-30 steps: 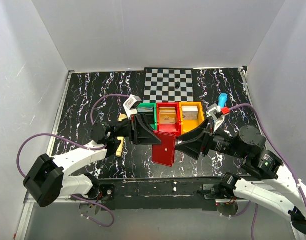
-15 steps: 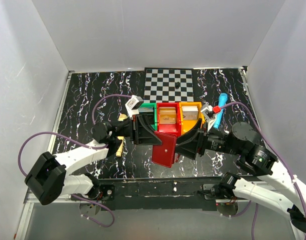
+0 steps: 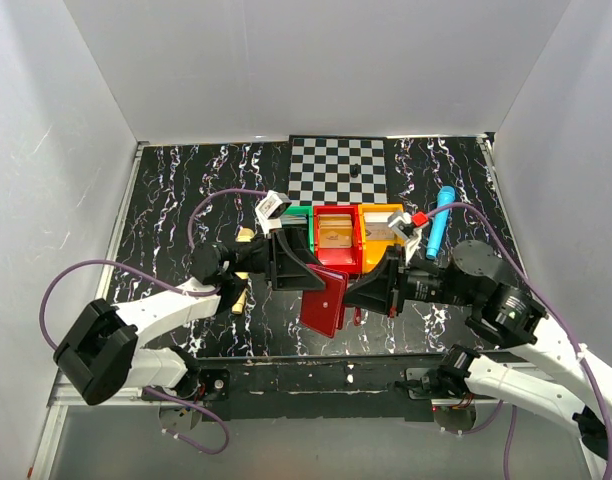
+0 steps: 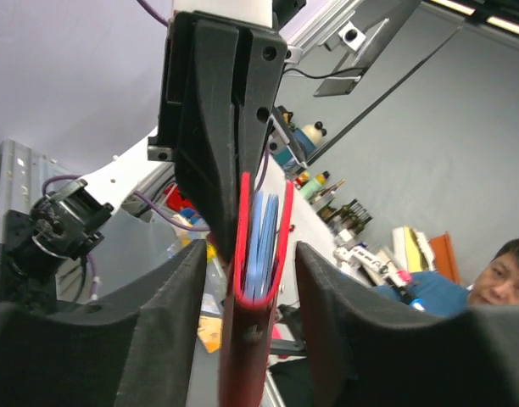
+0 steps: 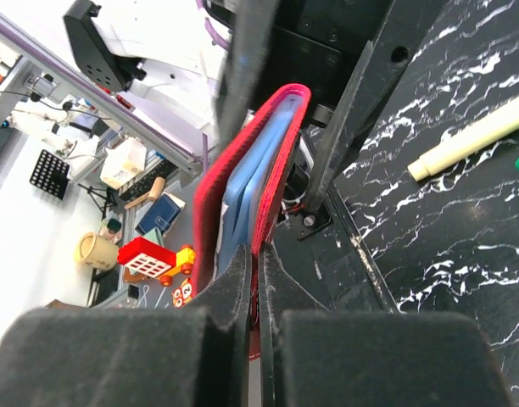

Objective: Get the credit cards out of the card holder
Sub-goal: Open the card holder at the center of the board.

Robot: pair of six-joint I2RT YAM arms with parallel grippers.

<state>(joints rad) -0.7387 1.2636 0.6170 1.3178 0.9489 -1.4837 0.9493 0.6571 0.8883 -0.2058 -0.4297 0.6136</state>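
Observation:
The dark red card holder (image 3: 326, 302) hangs above the table's front, between my two grippers. In the left wrist view it stands edge-on (image 4: 249, 339) between my left gripper's (image 4: 251, 254) fingers (image 4: 158, 322), with a gap on each side, so that gripper is open. Blue-grey layers (image 4: 261, 246) show between its red flaps; I cannot tell cards from pockets. My right gripper (image 5: 255, 259) is shut on one red flap of the card holder (image 5: 210, 203). From above, the left gripper (image 3: 304, 272) sits at the holder's upper left and the right gripper (image 3: 358, 292) at its right edge.
Green (image 3: 298, 215), red (image 3: 335, 232) and orange (image 3: 381, 228) bins stand in a row behind the holder, before a checkerboard (image 3: 338, 168). A blue marker (image 3: 441, 215) lies to the right. A cream stick (image 3: 240, 298) lies under the left arm.
My right gripper has moved left onto the card holder and shut on its flap. My left gripper's jaws have parted from the holder. The holder has turned more edge-on.

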